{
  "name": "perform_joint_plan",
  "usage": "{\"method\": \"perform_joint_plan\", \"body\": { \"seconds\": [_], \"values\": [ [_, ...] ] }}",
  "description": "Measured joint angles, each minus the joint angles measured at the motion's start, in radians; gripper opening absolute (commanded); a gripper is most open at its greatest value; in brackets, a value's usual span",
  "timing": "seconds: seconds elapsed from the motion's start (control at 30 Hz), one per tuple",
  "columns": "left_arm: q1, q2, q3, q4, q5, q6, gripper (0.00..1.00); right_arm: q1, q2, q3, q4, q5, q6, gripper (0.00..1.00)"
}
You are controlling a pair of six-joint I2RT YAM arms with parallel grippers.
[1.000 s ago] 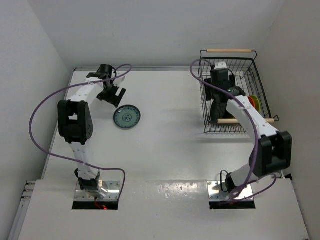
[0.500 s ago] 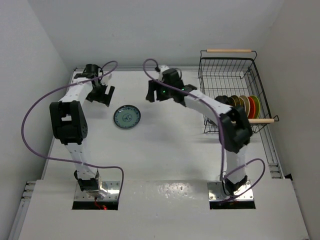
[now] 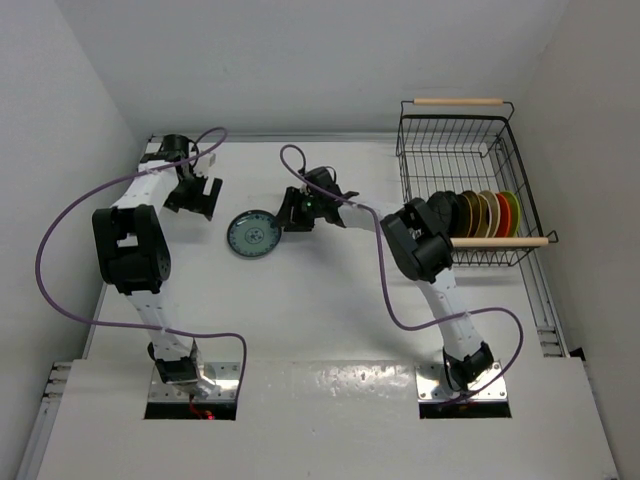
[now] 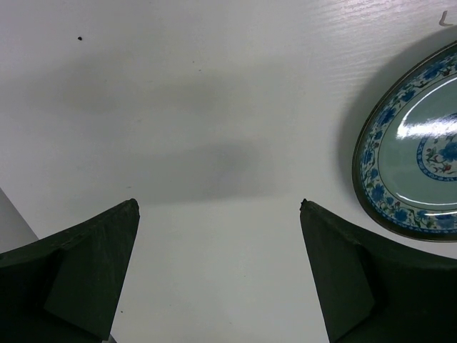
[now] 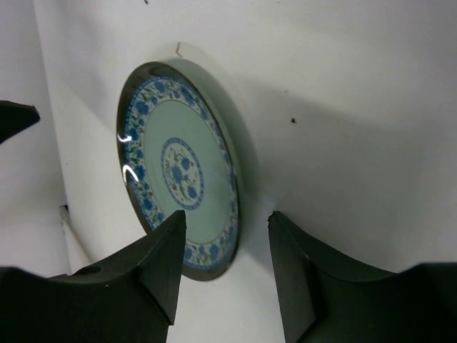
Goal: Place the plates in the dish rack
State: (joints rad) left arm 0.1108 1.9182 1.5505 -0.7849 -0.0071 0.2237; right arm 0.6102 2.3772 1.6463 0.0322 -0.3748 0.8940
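Right gripper (image 3: pixel 293 213) is half open with nothing held. The blue-grey plate (image 3: pixel 253 234) lies flat on the table (image 3: pixel 330 290), just at 8 o'clock of my fingertips. In the wrist view its near rim shows in the gap between my jaws; I cannot tell if there is contact. Left gripper (image 3: pixel 197 195) is wide open and empty, at 10 o'clock of the plate. The dish rack (image 3: pixel 458 101) is well apart at 3 o'clock, with the other plates (image 3: pixel 480 212) standing in a row inside.

Risks, my guess:
- The rim is low and glossy, so a shallow pinch may slip off.
- A finger may shove the plate toward 9 o'clock.
- Coming in too deep, a fingertip may jam on the table.
- My arm is stretched far, so the aim is likely sloppy.
- At the rack, a tilted plate may clip the wire or knock the row.
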Motion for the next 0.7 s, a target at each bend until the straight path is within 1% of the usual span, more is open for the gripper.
{"method": "perform_joint_plan", "body": {
  "seconds": [0.03, 0.07, 0.17, 0.2, 0.27, 0.3, 0.43, 0.5, 0.6, 0.7],
  "values": [
    [0.000, 0.000, 0.000, 0.000, 0.001, 0.000, 1.00, 0.003, 0.011, 0.010, 0.004, -0.006, 0.013, 0.48],
    [0.000, 0.000, 0.000, 0.000, 0.002, 0.000, 1.00, 0.009, 0.023, 0.021, 0.007, -0.013, 0.024, 0.41],
    [0.000, 0.000, 0.000, 0.000, 0.003, 0.000, 1.00, 0.029, 0.056, 0.063, -0.008, -0.008, 0.045, 0.26],
    [0.000, 0.000, 0.000, 0.000, 0.003, 0.000, 1.00, 0.037, 0.064, 0.072, -0.013, -0.002, 0.050, 0.15],
    [0.000, 0.000, 0.000, 0.000, 0.003, 0.000, 1.00, 0.048, 0.079, 0.082, -0.020, 0.005, 0.057, 0.02],
    [0.000, 0.000, -0.001, 0.000, 0.003, 0.000, 1.00, 0.052, 0.084, 0.085, -0.021, 0.003, 0.068, 0.00],
    [0.000, 0.000, -0.001, 0.000, 0.003, 0.000, 1.00, 0.057, 0.083, 0.090, -0.032, 0.005, 0.064, 0.00],
    [0.000, 0.000, -0.001, 0.000, 0.003, 0.000, 1.00, 0.054, 0.059, 0.066, -0.034, 0.017, 0.031, 0.00],
    [0.000, 0.000, -0.001, 0.000, 0.003, 0.000, 1.00, 0.045, -0.049, -0.009, -0.085, 0.074, -0.055, 0.00],
    [0.000, 0.000, -0.001, 0.000, 0.004, 0.000, 1.00, 0.024, -0.239, -0.091, -0.138, 0.173, -0.190, 0.00]
  ]
}}
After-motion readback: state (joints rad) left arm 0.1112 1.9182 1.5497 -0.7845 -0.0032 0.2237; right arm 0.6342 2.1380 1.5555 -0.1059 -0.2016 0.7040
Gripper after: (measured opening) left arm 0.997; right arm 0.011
